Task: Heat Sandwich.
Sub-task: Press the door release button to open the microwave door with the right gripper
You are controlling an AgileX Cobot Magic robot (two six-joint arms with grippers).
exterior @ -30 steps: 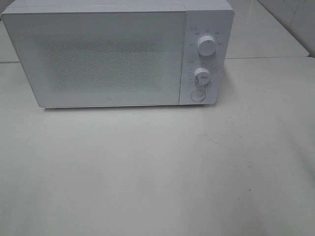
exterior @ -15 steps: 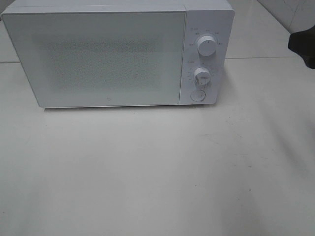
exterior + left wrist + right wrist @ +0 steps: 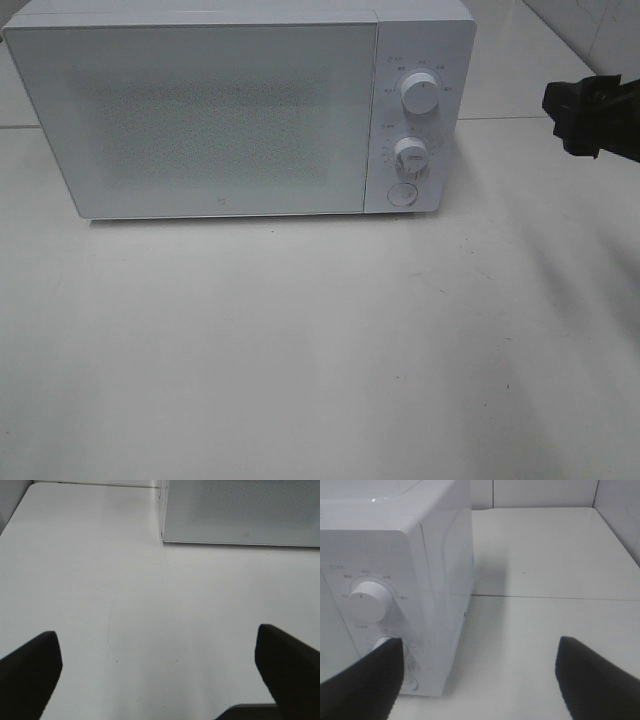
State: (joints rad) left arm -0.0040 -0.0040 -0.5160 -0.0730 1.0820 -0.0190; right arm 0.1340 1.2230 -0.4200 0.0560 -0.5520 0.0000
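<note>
No sandwich shows in any view. The white microwave stands at the back of the table with its door closed. My right gripper reaches in from the right edge, level with the control panel and apart from it. In the right wrist view that gripper is open with nothing between its fingers, and the microwave's side and upper knob lie just ahead. My left gripper is open above bare table, short of the microwave's front corner. It holds nothing.
The control panel carries an upper knob, a lower knob and a round button. White table stretches in front of the microwave. A wall rises behind the table at the right.
My right gripper has come into the exterior high view from the right edge and moved left toward the microwave's panel. The microwave and the left gripper have not moved.
</note>
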